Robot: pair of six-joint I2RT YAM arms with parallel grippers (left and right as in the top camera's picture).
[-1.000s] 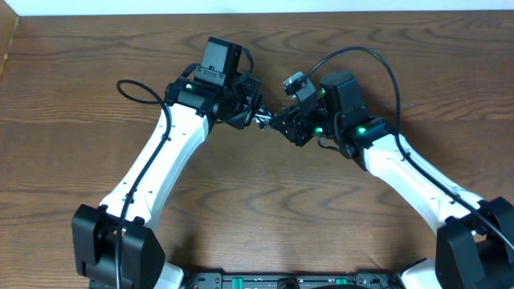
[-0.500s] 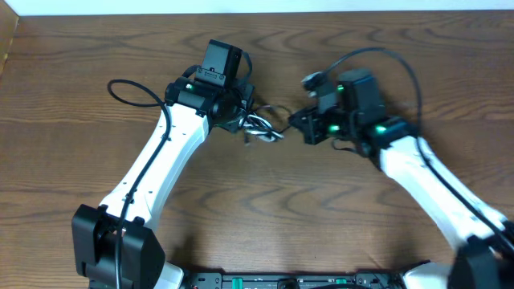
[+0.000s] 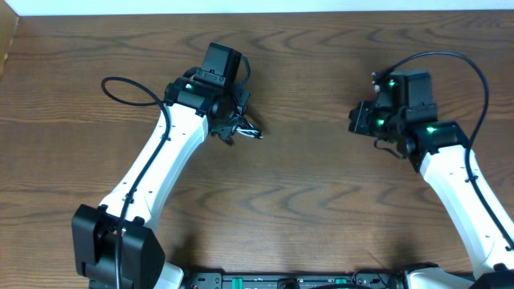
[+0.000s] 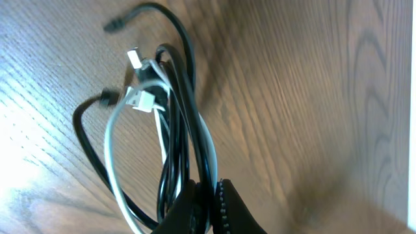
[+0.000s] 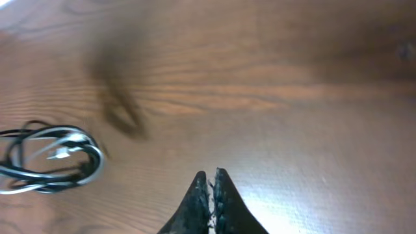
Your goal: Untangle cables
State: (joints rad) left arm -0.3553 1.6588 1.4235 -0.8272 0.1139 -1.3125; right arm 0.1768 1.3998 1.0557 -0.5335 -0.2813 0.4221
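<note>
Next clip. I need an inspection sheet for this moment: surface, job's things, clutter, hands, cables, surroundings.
Surface: wooden table, bare grain.
Job's things: cable bundle, black cords and one white looped together, small plug ends sticking out.
Clutter: nothing seen.
Hands: left hand shut on the cable bundle; right hand shut, nothing in it, well apart from the bundle.
Cables: thick black arm wires loop off both arms, not touching the bundle.
Surroundings: pale strip beyond the table's far edge.
</note>
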